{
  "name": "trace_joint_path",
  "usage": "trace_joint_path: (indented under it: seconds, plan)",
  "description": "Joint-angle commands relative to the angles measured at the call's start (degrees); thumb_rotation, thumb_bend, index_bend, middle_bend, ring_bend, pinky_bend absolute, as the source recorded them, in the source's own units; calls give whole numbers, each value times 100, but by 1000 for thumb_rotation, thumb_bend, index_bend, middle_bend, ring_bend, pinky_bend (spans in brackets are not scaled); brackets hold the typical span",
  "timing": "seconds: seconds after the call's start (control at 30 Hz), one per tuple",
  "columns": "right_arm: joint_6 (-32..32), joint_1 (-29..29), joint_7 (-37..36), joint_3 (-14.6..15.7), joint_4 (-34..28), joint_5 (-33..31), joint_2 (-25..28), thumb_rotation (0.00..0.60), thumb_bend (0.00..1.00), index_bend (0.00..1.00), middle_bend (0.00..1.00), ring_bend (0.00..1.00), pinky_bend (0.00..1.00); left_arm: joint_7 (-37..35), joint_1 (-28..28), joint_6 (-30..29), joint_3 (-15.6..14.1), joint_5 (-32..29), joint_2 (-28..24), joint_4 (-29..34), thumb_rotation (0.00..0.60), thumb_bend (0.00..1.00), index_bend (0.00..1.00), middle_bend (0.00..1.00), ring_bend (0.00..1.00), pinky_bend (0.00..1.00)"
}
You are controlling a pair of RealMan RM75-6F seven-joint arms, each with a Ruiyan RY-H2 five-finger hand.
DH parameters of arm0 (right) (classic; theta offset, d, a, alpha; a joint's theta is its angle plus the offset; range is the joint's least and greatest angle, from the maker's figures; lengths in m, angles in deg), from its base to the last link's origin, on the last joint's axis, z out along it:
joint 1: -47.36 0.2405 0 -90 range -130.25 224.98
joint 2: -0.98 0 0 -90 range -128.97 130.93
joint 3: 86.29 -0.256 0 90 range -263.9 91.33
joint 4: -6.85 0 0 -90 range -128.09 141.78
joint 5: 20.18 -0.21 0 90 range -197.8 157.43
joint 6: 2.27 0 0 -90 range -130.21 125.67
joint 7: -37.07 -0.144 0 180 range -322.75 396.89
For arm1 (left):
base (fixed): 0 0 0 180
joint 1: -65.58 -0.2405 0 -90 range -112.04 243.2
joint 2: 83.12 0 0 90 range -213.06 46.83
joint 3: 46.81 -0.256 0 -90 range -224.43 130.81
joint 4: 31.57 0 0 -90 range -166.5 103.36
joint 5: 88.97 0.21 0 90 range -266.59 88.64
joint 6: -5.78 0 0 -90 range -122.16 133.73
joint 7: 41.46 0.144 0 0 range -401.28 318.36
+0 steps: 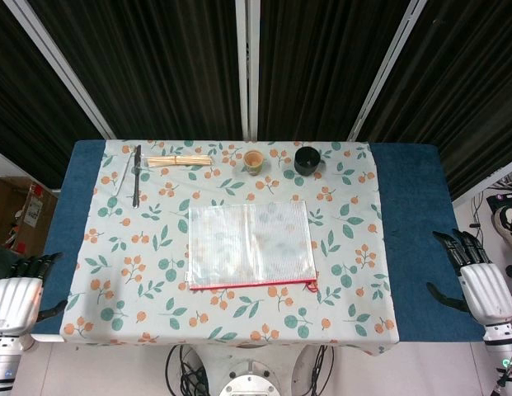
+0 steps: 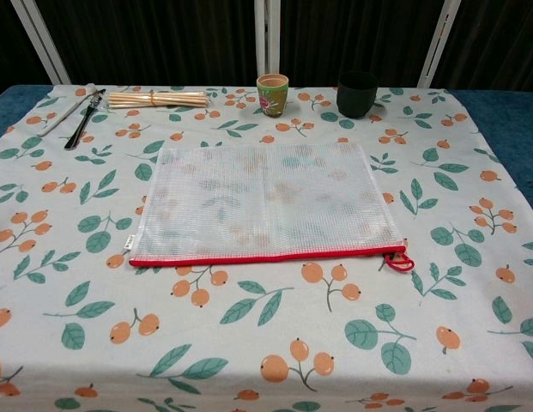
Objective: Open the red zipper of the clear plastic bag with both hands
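Note:
A clear mesh plastic bag [image 1: 250,243] [image 2: 264,200] lies flat in the middle of the leaf-patterned tablecloth. Its red zipper [image 1: 251,285] [image 2: 266,256] runs along the bag's near edge and looks closed, with the red pull loop [image 1: 312,286] [image 2: 398,260] at its right end. My left hand [image 1: 18,293] hangs off the table's left side, fingers apart, holding nothing. My right hand [image 1: 478,274] hovers off the right side, also empty with fingers spread. Both hands are far from the bag and appear only in the head view.
At the back of the table lie a bundle of wooden sticks [image 1: 179,161] [image 2: 158,99], a dark pen-like tool [image 1: 137,175] [image 2: 85,118], a small patterned cup [image 1: 253,161] [image 2: 272,93] and a black cup [image 1: 306,160] [image 2: 357,93]. Blue cloth [image 1: 416,239] borders both sides.

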Motion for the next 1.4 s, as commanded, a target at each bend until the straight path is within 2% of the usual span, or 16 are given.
trace_joint_path:
  seconds: [0.03,0.23,0.47,0.67,0.87,1.13,1.4]
  plan:
    - [13,-48,-21,-43,34,-31,-46,600,176,84,128,0,0,11,11,19,25,4,23,33,600,25,200,248,206,221]
    - [-179,30,-58,-119,-1,5,-9,600,176,84,129,0,0,135,119,127,60,130,2,75,600,25,200,248,206,221]
    - [-350,174,-136,-217,-98,132,75,600,176,84,129,0,0,235,737,577,134,901,173,119,600,24,218,248,206,220]
    - [-481,285,-28,-291,-245,203,168,600,176,84,129,0,0,308,1605,1556,250,1293,769,-198,600,23,255,248,206,219]
    - [-595,325,94,-306,-354,222,190,600,176,84,129,0,0,635,2250,2349,292,1357,1630,-953,600,23,287,248,206,219]
    - [-651,293,179,-322,-392,149,169,600,176,84,129,0,0,923,2483,2731,165,1187,2331,-1564,600,23,300,248,205,216]
    - [-662,278,256,-344,-467,150,186,600,176,84,129,0,0,984,2530,2641,85,1122,2686,-2026,600,23,301,247,205,216]
